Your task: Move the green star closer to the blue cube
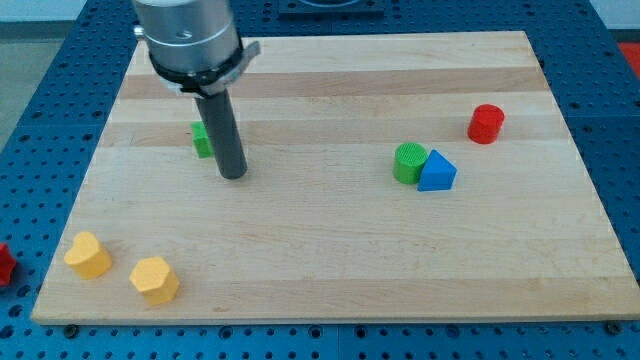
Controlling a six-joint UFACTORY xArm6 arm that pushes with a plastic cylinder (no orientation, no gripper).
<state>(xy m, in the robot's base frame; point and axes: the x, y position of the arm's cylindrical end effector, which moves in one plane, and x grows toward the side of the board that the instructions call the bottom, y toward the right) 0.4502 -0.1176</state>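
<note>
My tip (pixel 232 175) rests on the wooden board (pixel 330 250) at the view's upper left. A green block (pixel 202 139), mostly hidden behind the rod, sits just left of and above the tip; its shape cannot be made out. A blue block (pixel 437 172), wedge-like in shape, lies right of centre. It touches a green cylinder (pixel 409 162) on its left. The tip is far to the left of both.
A red cylinder (pixel 486 123) stands at the upper right. Two yellow blocks (pixel 88 255) (pixel 154 280) lie near the bottom left corner. A red object (pixel 4 264) shows off the board at the view's left edge.
</note>
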